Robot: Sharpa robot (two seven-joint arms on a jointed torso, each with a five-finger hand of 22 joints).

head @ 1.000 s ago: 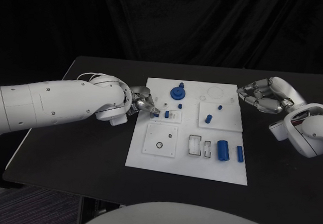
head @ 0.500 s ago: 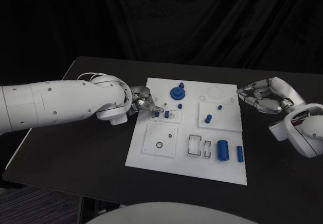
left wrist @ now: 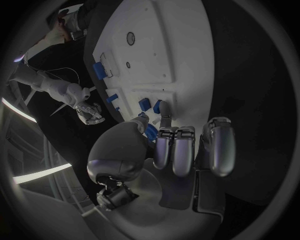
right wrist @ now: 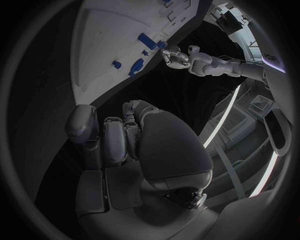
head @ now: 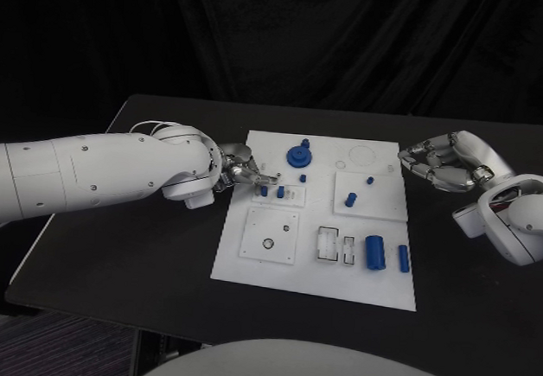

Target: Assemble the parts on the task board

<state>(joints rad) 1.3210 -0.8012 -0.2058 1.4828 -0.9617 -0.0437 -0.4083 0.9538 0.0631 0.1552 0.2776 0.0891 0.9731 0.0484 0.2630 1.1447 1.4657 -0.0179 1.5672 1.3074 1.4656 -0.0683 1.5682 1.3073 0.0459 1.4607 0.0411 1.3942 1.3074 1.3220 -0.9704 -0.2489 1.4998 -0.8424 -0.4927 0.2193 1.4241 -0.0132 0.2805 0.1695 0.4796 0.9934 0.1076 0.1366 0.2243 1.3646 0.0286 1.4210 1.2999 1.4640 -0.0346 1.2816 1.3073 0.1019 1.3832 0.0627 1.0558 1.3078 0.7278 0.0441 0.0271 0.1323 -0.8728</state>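
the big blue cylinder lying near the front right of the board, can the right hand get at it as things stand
Probably yes. The big blue cylinder lies in the open on the task board with nothing over it. The right hand hovers off the board's far right corner, fingers curled and holding nothing, so it would have to open first.

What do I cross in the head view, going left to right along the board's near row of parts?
Square plate with the ring → clear slotted block → large blue cylinder → slim blue peg, all on the task board.
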